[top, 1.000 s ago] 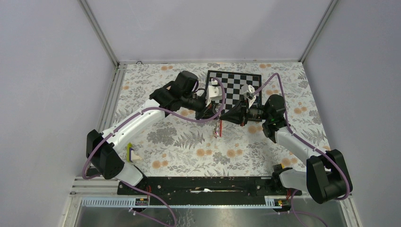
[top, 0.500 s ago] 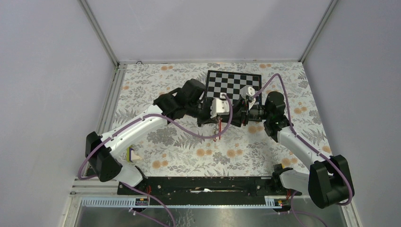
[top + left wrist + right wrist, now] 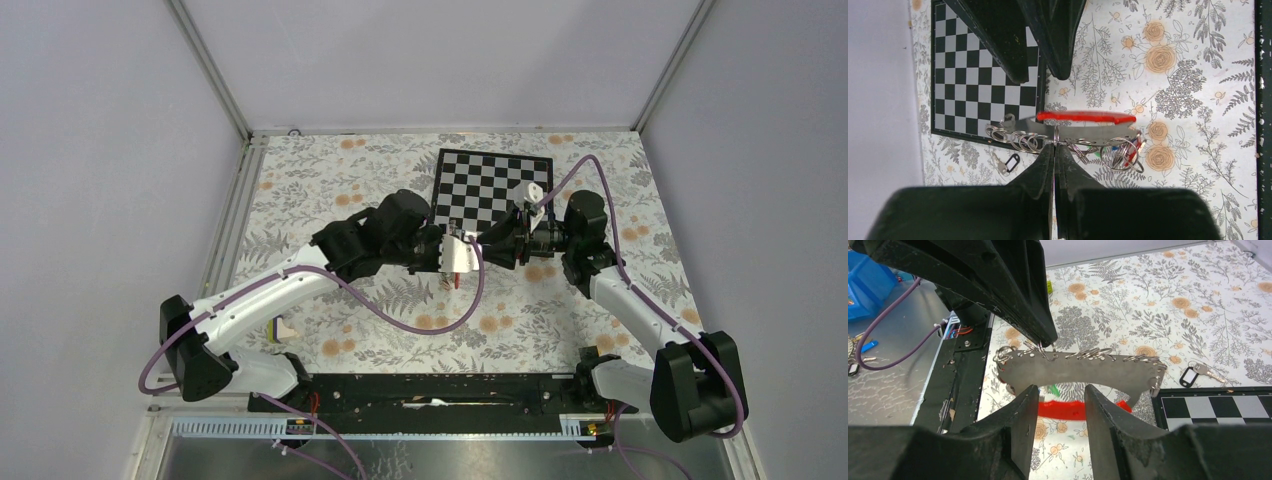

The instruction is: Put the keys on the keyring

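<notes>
Arms stretched nose to nose beside black-and-white checkerboard [image 3: 492, 178]; left gripper [image 3: 1054, 146] clenched on steel split ring [image 3: 1054, 135] of red-edged grey metal plate [image 3: 1083, 371]; right gripper [image 3: 1061, 390] released, jaws apart; keys [image 3: 1129, 154] with coloured tags hung at plate's end away from checkerboard.

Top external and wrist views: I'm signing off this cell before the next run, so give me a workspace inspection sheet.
Surface: floral cloth, checkerboard.
Job's things: ring plate with red strip, held off the cloth; coloured tags mostly hidden; black-tagged key on cloth.
Clutter: yellow-and-white block.
Hands: left hand shut on ring plate's edge; right hand open.
Cables: purple cables looping over arms.
Surroundings: grey walls; blue bin off the cloth.
</notes>
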Action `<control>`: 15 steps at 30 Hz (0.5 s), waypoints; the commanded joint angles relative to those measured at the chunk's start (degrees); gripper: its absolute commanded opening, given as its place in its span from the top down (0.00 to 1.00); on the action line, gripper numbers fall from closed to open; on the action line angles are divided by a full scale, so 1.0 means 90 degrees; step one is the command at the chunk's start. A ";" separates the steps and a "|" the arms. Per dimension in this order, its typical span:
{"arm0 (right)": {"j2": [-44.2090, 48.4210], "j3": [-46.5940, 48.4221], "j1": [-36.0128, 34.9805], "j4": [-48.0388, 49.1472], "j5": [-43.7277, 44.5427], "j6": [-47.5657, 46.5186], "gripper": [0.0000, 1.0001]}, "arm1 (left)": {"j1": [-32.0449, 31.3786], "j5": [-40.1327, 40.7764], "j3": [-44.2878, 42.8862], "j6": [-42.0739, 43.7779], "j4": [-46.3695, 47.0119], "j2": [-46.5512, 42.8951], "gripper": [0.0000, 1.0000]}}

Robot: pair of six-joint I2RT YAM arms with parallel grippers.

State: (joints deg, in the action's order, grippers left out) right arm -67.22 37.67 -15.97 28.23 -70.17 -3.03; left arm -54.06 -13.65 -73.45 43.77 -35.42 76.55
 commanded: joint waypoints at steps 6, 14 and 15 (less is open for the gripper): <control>0.0070 0.0064 -0.0192 0.0554 -0.0075 0.0202 0.54 | -0.0038 -0.0163 -0.0098 -0.0543 0.0683 0.0015 1.00; 0.0104 0.0089 -0.0276 0.0403 -0.0094 0.0064 0.59 | -0.0005 -0.0727 -0.0261 -0.1102 0.0684 0.0236 1.00; 0.0101 0.0098 -0.0285 0.0333 -0.0099 -0.0003 0.59 | 0.0009 -0.0782 -0.0271 -0.1145 0.0684 0.0259 1.00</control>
State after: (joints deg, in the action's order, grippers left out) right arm -67.22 37.67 -17.80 30.63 -70.13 -1.58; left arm -54.13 -16.49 -73.45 36.80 -32.99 78.52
